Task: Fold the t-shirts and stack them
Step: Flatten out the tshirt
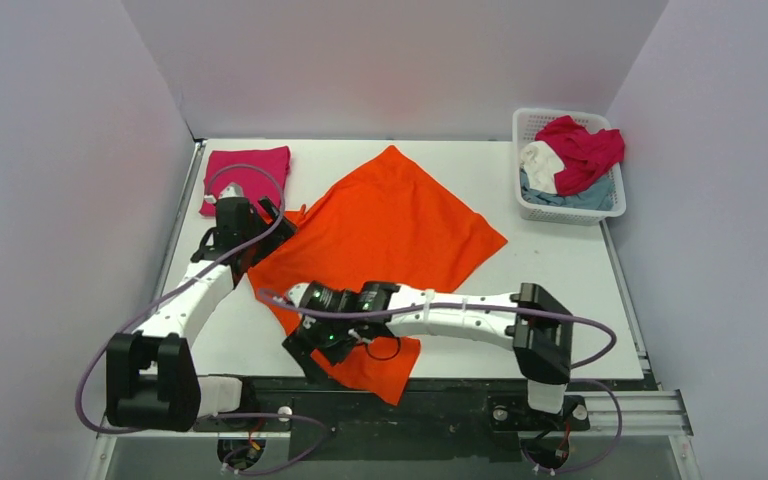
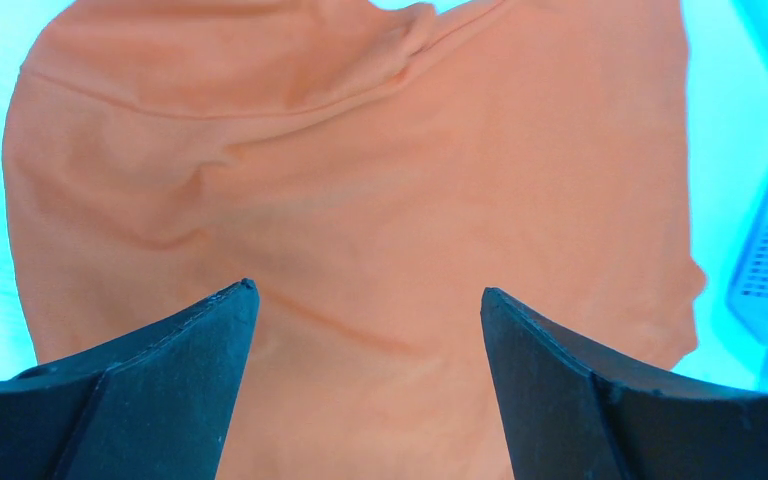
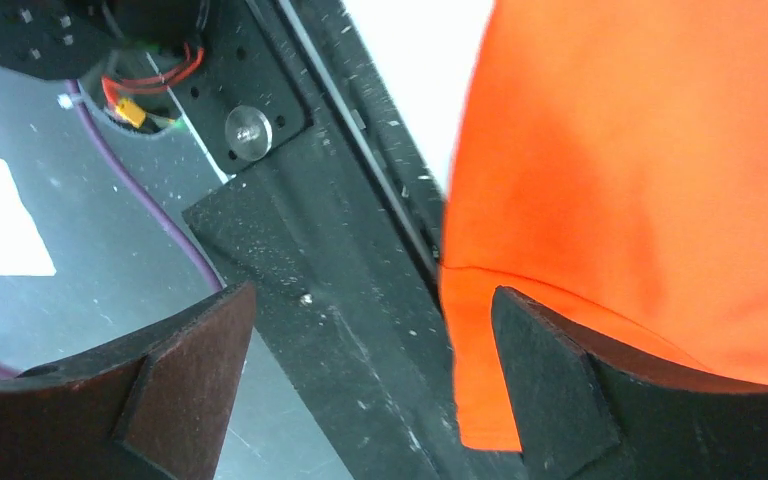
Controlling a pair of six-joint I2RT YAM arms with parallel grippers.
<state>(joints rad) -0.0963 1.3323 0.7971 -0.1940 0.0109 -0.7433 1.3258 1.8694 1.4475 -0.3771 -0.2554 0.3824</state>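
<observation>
Orange t-shirt (image 1: 390,225) spread flat on the white desk (image 1: 560,270) as a diamond. Its long axis runs far to near, and the near corner drapes over the desk's front edge. The cloth is smooth, matte and lightly creased. Left pincer (image 2: 365,300) is over it, jaws apart. Right pincer (image 3: 370,300) has its jaws apart at the hanging hem. A folded magenta t-shirt (image 1: 248,170) lies at far left.
</observation>
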